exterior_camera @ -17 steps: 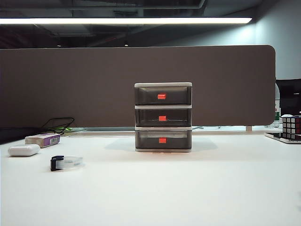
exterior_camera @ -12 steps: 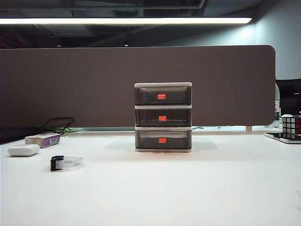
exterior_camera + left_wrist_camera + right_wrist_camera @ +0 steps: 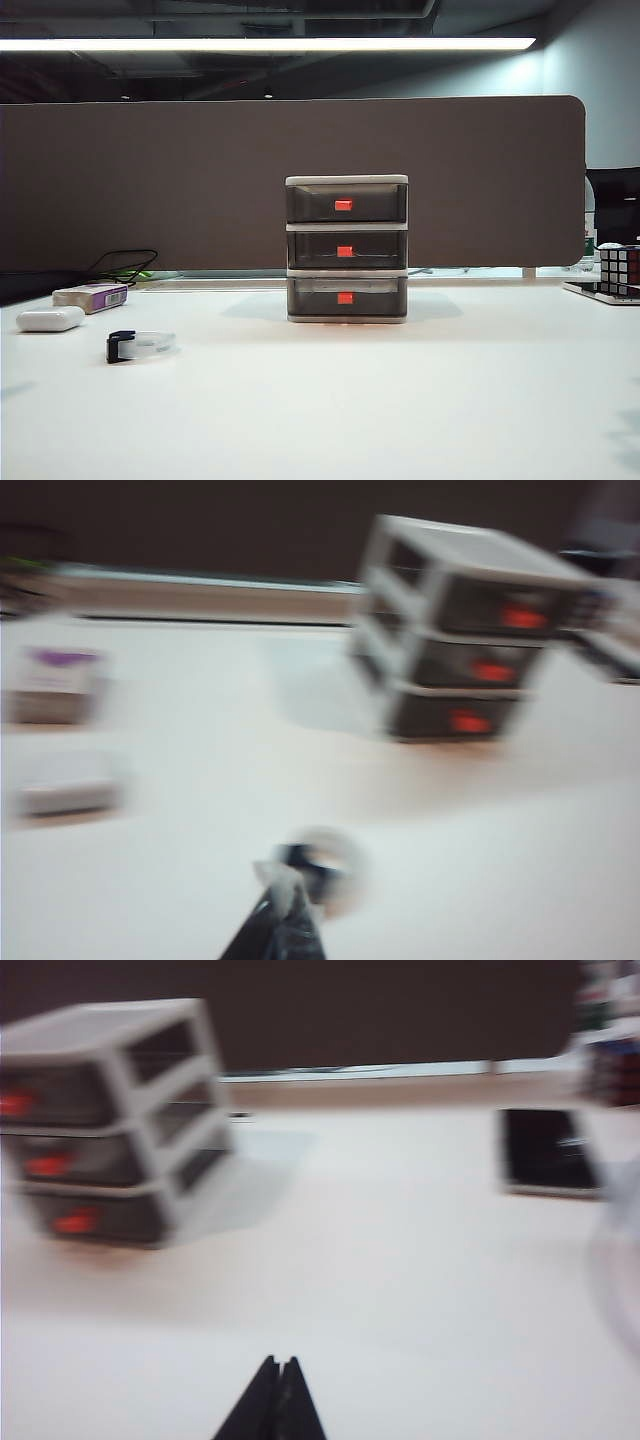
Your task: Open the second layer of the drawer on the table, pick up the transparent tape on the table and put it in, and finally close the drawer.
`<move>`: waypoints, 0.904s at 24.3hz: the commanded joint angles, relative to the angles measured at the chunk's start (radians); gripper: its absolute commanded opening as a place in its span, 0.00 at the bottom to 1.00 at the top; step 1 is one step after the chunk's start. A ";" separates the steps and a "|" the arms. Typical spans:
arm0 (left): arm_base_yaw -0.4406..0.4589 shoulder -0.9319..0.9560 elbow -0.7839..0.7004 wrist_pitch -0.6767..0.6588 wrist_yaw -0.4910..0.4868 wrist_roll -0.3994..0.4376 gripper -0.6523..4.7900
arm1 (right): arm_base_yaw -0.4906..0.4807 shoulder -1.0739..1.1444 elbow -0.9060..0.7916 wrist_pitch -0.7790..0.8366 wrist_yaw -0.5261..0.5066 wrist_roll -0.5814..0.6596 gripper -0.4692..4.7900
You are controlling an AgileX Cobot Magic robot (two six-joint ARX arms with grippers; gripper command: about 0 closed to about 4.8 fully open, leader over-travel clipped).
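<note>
Our left hand (image 3: 283,905) and right hand (image 3: 279,1370) both closed, empty, above the surface (image 3: 420,400). Drawer (image 3: 347,249) fully shut; transparent tape (image 3: 141,345) lies left.

Faint shadows are now cast on the tabletop (image 3: 320,400) at the lower left and lower right edges of the frame.

Standing upright mid-worktop (image 3: 420,400): white-framed drawer (image 3: 347,249), three smoky grey tiers, red-orange tabs, all shut, second layer (image 3: 346,250) included. Lying flat well to its left, toward the front: transparent tape (image 3: 141,345), clear ring, black cutter clip on its left.
</note>
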 commanded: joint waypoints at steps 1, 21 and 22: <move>0.000 0.000 0.006 0.005 0.204 -0.061 0.11 | 0.001 0.001 -0.006 0.006 -0.267 0.103 0.09; -0.134 0.002 0.006 0.086 0.178 -0.195 0.17 | 0.007 0.001 -0.006 0.031 -0.377 0.208 0.09; -0.158 0.003 0.006 0.085 0.161 -0.195 0.17 | 0.007 0.001 -0.005 0.045 -0.389 0.209 0.09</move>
